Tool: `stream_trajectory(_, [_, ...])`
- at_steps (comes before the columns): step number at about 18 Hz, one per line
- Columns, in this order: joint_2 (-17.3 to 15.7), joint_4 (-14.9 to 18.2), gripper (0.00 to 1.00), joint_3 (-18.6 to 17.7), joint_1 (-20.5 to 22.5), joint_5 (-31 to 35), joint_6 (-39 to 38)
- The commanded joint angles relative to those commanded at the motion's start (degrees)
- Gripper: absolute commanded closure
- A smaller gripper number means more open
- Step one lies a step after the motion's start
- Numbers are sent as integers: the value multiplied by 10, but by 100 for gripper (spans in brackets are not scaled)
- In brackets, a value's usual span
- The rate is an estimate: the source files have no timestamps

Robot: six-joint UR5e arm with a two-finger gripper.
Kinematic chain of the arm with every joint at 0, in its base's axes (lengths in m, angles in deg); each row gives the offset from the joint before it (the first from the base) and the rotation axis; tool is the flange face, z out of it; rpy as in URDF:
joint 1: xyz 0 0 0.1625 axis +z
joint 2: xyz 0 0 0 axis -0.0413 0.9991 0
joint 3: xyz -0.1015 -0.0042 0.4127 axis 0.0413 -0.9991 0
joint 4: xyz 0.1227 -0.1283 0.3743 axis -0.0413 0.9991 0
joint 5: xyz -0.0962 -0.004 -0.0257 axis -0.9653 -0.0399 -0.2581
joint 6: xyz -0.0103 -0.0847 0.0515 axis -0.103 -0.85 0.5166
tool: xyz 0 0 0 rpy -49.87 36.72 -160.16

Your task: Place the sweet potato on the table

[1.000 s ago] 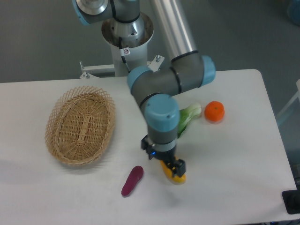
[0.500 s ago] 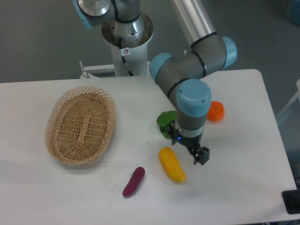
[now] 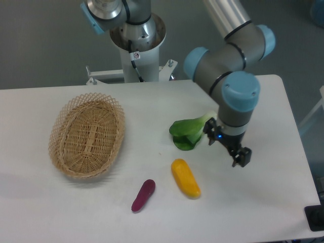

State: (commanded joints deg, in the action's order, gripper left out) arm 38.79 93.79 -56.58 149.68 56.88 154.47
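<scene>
The sweet potato, a slim dark magenta tuber, lies on the white table near its front edge, below and right of the basket. My gripper hangs over the table's right part, far to the right of the sweet potato. It holds nothing; its fingers are wide apart.
An oval wicker basket stands at the left with nothing in it. A yellow-orange oblong vegetable lies right of the sweet potato. A green leafy vegetable lies at the middle. The arm hides the round orange fruit.
My arm has swung to the right, away from the yellow vegetable and the sweet potato. The gripper now hangs over the right part of the table. The sweet potato has stayed in place.
</scene>
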Motion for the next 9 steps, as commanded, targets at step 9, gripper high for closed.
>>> stream_trajectory(9, [4, -1, 0, 3, 23, -1, 27])
